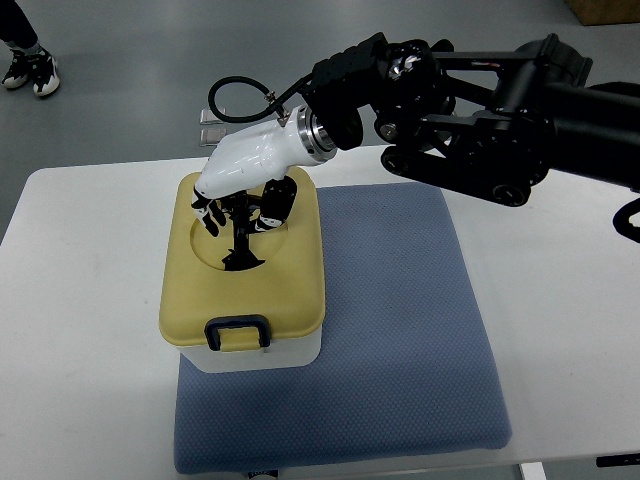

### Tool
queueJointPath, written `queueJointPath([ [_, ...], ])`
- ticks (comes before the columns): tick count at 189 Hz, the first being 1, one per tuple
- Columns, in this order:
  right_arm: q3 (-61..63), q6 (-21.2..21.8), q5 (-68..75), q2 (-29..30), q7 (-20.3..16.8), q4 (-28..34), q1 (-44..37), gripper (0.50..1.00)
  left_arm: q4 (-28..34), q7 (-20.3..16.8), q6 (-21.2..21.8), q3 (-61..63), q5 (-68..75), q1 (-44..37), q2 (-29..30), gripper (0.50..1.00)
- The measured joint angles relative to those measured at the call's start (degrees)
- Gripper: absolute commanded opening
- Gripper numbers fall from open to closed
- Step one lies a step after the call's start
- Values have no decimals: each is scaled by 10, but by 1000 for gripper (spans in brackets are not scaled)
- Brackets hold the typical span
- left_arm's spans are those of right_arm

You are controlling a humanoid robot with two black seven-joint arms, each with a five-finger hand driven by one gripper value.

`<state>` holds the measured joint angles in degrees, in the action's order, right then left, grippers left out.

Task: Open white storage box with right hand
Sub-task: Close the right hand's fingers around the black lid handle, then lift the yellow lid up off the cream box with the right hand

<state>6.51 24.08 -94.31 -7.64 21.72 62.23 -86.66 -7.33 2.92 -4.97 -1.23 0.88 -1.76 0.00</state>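
On the far-left corner of the blue mat [400, 320] sits the white storage box [262, 352], its white body mostly hidden under a pale yellow lid [290, 285]. A dark latch [237, 331] hangs at the lid's near edge, and a round recess with a black handle [240, 255] marks the lid's middle. The right hand [243, 190] is poised over the far half of the lid, fingers [277, 203] curled downward toward the recess and apparently touching the handle; from this angle I cannot tell whether they have closed round it or merely rest there. The arm reaches in from the right of the box, above the mat. No left arm shows.

To my eye the latch looks closed, so pulling at the handle alone may lift the whole box off the mat rather than open it. Best to get the fingers well under the handle, or free the latch first, then raise the lid slowly and straight, watching that the body stays put. The mat lies on a white counter [90, 300]; beyond the box, a person's shoes [30, 70] stand on the floor.
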Motion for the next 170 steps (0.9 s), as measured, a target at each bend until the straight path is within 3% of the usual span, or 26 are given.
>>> queueJointPath([
  [23, 0, 0, 0, 0, 5, 0, 0, 500, 0, 0, 0, 0, 0, 0, 0, 1000],
  [134, 19, 2, 2, -11, 81, 7, -46, 500, 0, 0, 0, 0, 0, 0, 0, 1000],
  [170, 42, 7, 2, -40, 101, 8, -75, 500, 0, 0, 0, 0, 0, 0, 0, 1000],
])
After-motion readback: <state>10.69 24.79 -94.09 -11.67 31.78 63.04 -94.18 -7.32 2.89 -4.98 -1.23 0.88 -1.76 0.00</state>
